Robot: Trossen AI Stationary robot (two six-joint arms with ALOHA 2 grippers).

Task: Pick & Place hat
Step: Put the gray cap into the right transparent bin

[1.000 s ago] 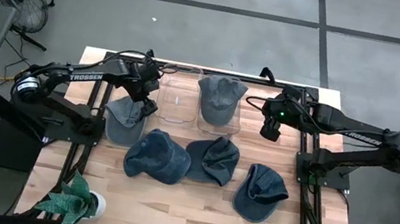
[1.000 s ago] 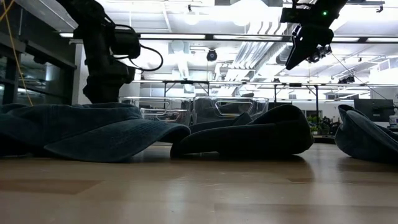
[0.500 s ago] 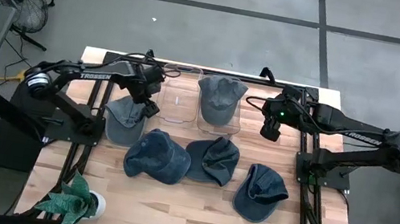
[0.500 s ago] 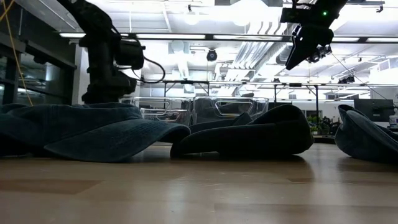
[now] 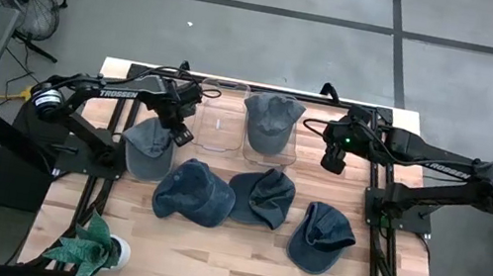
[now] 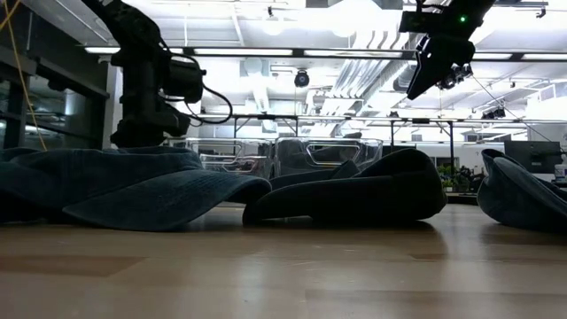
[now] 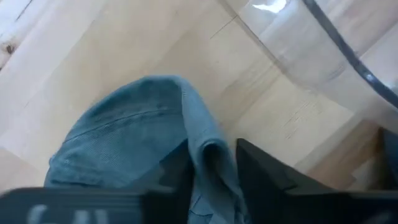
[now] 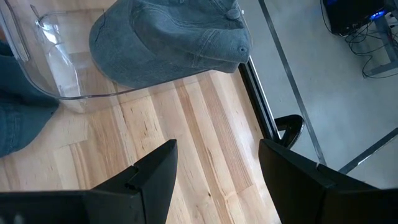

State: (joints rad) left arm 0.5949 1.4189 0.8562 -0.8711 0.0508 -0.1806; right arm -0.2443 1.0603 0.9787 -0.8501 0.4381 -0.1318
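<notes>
Denim fold pinched in your left tool (image 7: 211, 163): its fingers press on the hat (image 5: 150, 137) at the frame's left, just beside the empty clear bin (image 5: 221, 117). One hat (image 5: 272, 119) already lies in the right bin (image 5: 290, 151), upper centre; three others remain on the tabletop (image 5: 228, 250). Your right tool (image 8: 214, 165) hangs spread, empty, upper right. The low view hides whether the pinched hat has left the wood
</notes>
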